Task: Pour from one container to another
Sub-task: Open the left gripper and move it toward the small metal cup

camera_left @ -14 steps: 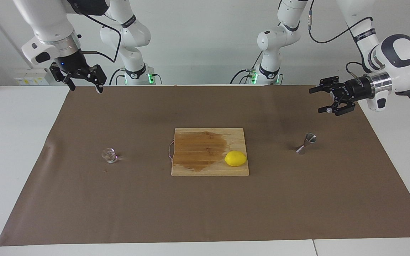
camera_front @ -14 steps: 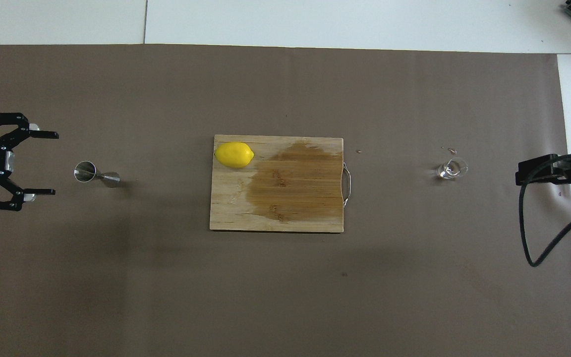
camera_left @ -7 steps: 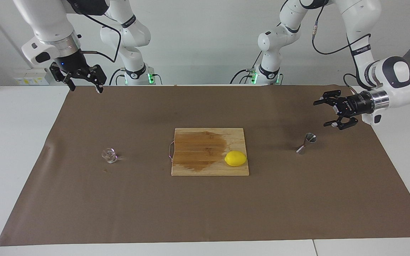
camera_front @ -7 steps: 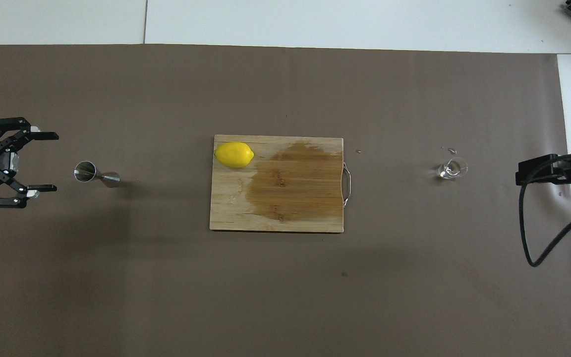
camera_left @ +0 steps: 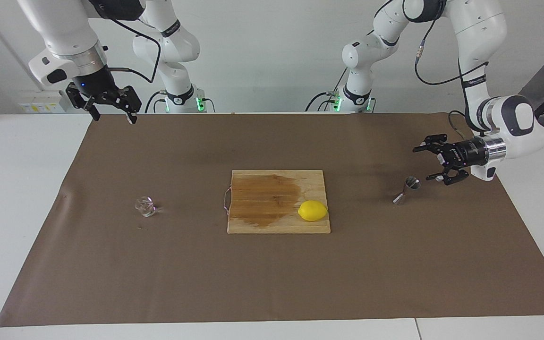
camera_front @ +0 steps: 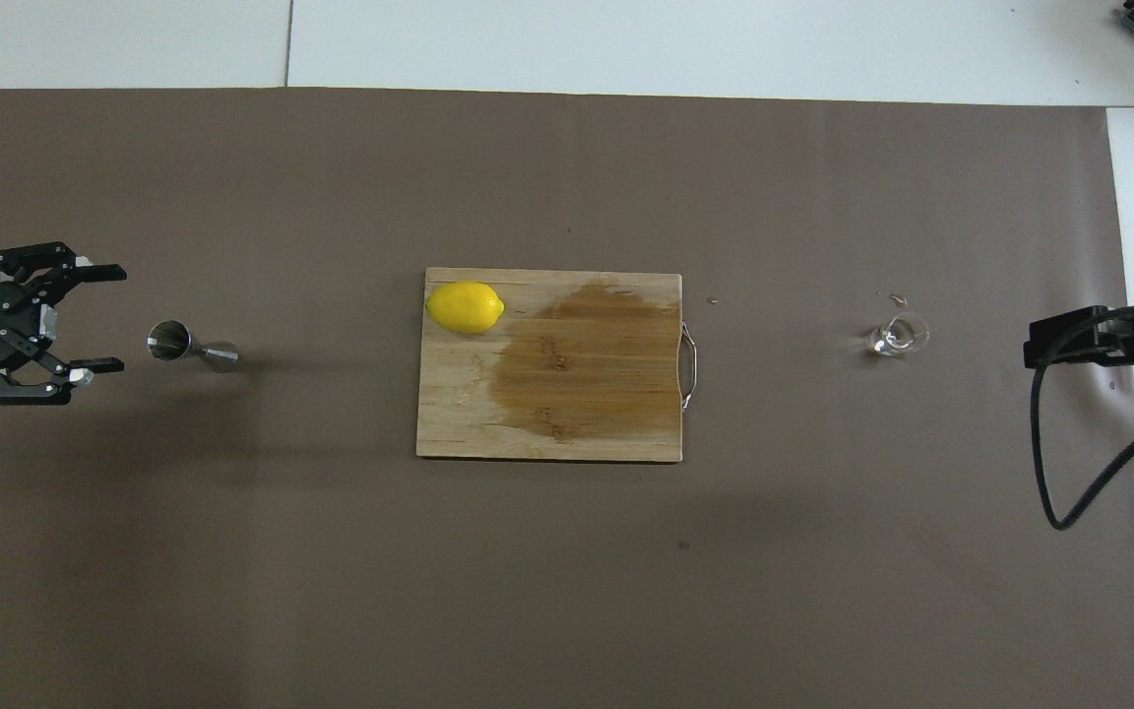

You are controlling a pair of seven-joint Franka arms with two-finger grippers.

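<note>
The clear glass cup (camera_left: pixel 145 206) stands on the brown mat toward the right arm's end; it also shows in the overhead view (camera_front: pixel 897 335). The steel jigger (camera_left: pixel 406 190) stands upright toward the left arm's end, also seen from overhead (camera_front: pixel 191 345). My left gripper (camera_left: pixel 424 164) is open and lies level, well above the mat beside the jigger. Its fingers point at the jigger without touching it; it also shows in the overhead view (camera_front: pixel 117 317). My right gripper (camera_left: pixel 114 115) is open and empty. It waits high over the mat at the right arm's end.
A wooden cutting board (camera_left: pixel 262 198) with a dark wet stain lies mid-table between cup and jigger, also seen from overhead (camera_front: pixel 567 423). A yellow lemon (camera_left: pixel 312 210) sits on its corner toward the jigger (camera_front: pixel 466 307). The board's wire handle (camera_front: pixel 690 353) faces the cup.
My left gripper has come down and moved closer to the jigger, still open. The right arm, cup, jigger and lemon have not moved.
</note>
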